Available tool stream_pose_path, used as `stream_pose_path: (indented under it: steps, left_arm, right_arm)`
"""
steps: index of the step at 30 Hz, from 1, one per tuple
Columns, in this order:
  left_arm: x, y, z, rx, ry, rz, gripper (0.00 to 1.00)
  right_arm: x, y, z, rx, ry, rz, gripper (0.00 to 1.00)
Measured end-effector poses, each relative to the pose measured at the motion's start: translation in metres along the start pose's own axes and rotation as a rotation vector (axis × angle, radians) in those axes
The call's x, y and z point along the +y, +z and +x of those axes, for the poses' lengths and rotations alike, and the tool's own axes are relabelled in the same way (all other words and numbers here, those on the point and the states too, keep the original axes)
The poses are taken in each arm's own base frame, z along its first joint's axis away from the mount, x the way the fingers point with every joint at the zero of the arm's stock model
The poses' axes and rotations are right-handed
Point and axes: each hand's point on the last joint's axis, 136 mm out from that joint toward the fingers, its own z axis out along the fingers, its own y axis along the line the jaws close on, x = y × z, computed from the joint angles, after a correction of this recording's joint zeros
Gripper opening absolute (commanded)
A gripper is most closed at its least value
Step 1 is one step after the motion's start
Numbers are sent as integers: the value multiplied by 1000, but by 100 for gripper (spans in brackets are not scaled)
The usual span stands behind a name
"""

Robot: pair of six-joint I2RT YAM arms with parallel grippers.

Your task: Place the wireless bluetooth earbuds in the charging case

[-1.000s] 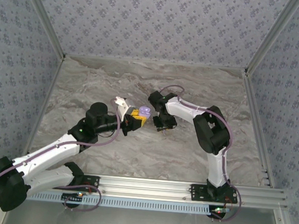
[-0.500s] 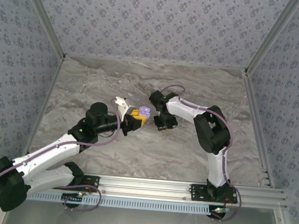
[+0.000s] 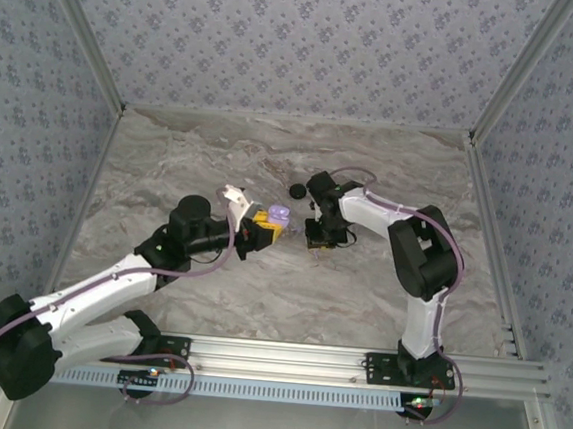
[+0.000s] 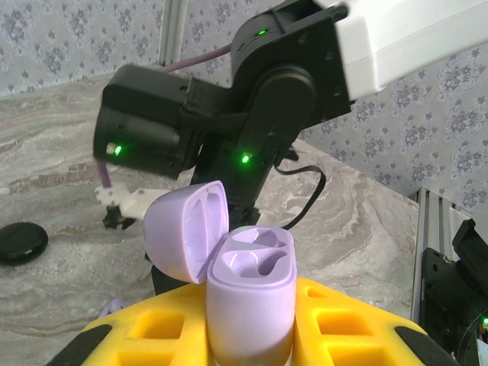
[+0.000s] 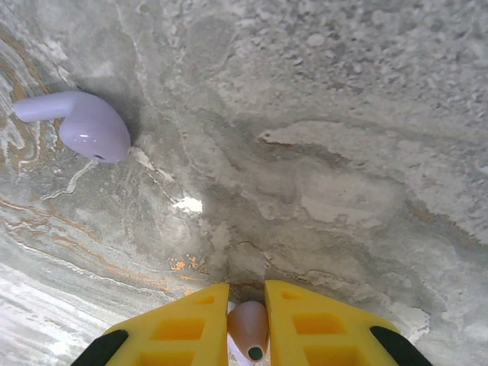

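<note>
Top external: high above charging case [image 3: 277, 215], looking down. Left wrist: close behind case, facing right arm [image 4: 290, 84]; case shared with top. Right wrist: beside case, close, facing table [image 5: 343, 114]

2 lilac earbuds [image 5: 84, 126], 1 open chg case [image 4: 252, 297], 1 blk disc [image 4: 21, 242].

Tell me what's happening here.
The left gripper holds the lilac case upright, with its lid open and both sockets empty. The right gripper pinches an earbud between its yellow fingers. A second earbud lies loose on the table. Neither one is in the case yet.
</note>
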Motion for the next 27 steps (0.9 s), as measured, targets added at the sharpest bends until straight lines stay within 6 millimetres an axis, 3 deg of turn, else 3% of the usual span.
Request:
stream_pose_path:
  steps: [9, 15, 20, 27]
  left_arm:
    - [22, 21, 31, 88, -103, -56, 24]
    - [33, 33, 37, 83, -140, -82, 24]
    - [39, 40, 37, 51, -151, -91, 24]
    - [45, 47, 50, 40, -172, -97, 24]
  right_arm:
    - [-10, -4, 1, -31, 113, -181, 17]
    - [-17, -10, 3, -63, 171, -276, 17]
    - [-16, -31, -7, -130, 199, -384, 17]
    - [0, -76, -23, -250, 185, -557, 17]
